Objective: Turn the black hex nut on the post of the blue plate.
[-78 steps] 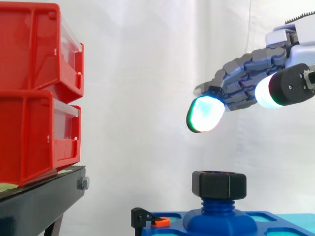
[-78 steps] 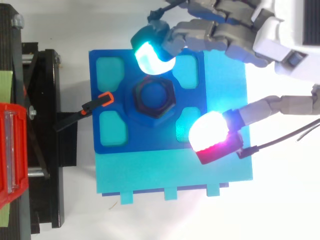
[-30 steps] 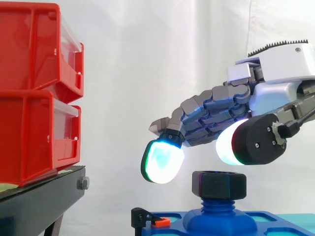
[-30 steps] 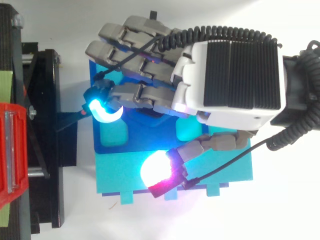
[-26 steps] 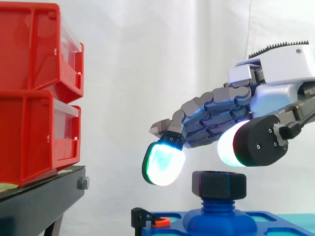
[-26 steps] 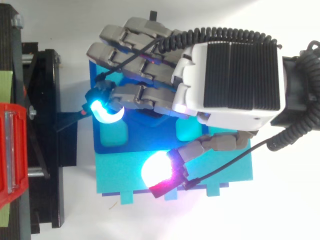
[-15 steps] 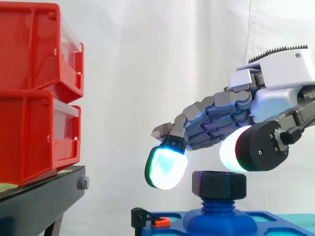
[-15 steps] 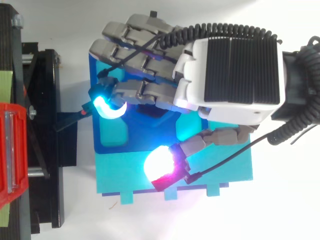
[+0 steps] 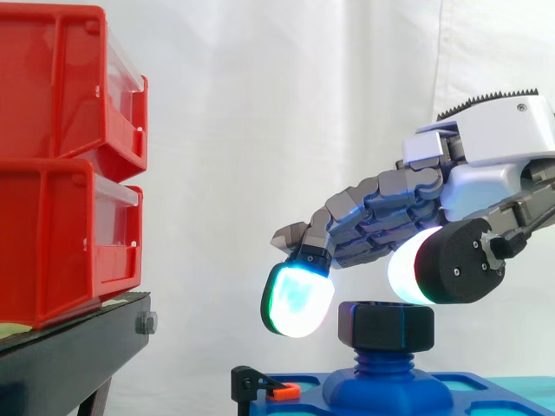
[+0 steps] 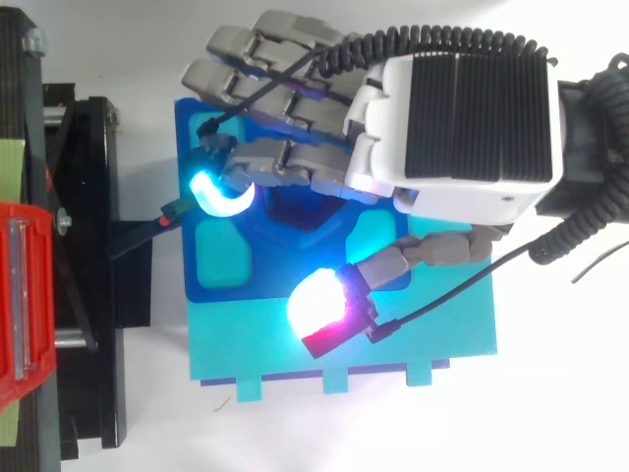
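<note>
Black hex nut (image 9: 386, 327), just one, sits on the threaded post (image 9: 381, 361) at the middle of the blue plate (image 10: 260, 265). From the side I see my hand (image 9: 486, 165) over it, fingers loosely spread and holding nothing, one glowing pad beside the nut towards the bins. From above, the fingers cover part of the nut. Two red bins (image 9: 61, 234) are stacked on the black stand (image 9: 69, 355).

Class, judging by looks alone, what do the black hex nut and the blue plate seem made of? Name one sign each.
Black hex nut: probably plastic, matte, no metallic glint. Blue plate: probably plastic too, smooth, uniform colour, slight sheen.
</note>
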Tool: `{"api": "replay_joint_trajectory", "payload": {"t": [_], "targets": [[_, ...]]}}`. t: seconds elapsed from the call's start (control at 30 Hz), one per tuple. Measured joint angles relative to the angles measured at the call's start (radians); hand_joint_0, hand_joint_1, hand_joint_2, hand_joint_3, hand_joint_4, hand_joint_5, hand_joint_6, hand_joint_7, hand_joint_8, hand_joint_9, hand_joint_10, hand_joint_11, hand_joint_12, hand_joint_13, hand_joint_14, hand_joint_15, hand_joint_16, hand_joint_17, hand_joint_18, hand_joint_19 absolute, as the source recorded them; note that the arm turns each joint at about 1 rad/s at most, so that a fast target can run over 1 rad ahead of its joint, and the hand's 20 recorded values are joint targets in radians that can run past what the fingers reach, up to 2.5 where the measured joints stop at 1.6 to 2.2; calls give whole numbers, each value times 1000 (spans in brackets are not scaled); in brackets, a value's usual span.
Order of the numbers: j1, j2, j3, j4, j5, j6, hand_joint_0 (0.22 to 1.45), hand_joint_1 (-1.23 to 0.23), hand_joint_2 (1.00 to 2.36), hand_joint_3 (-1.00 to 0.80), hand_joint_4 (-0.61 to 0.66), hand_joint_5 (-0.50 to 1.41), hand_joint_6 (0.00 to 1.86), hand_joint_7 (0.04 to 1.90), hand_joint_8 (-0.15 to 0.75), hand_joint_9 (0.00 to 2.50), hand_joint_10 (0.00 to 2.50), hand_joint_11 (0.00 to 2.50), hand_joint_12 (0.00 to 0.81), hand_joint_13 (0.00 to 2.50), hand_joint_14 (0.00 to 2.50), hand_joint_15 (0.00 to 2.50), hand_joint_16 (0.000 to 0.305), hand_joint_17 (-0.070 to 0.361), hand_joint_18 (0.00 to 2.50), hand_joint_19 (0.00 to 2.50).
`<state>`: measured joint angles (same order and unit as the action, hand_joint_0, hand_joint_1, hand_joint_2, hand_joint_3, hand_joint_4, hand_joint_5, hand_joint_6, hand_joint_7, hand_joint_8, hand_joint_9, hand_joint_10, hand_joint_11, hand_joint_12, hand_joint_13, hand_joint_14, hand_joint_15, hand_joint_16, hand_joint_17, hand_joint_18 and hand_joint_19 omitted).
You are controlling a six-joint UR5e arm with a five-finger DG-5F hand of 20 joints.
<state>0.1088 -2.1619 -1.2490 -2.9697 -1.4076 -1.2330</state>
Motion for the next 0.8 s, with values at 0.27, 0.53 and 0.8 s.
{"api": "replay_joint_trajectory", "payload": {"t": [0.27, 0.53, 0.8], "targets": [[-5, 0, -3, -3, -19, -1, 450, -440, 1000, -500, 207, -230, 503, 828, 199, 86, 0, 0, 358, 100, 0, 0, 57, 128, 0, 0], [-5, 0, -34, 23, -28, 4, 452, -431, 1000, -500, 224, -221, 503, 905, 199, 87, 0, 0, 357, 100, 0, 0, 56, 127, 0, 0], [-6, 0, -38, 30, -28, 4, 451, -428, 1000, -500, 227, -221, 503, 929, 200, 89, 0, 0, 357, 102, 0, 0, 56, 126, 0, 0]]}}
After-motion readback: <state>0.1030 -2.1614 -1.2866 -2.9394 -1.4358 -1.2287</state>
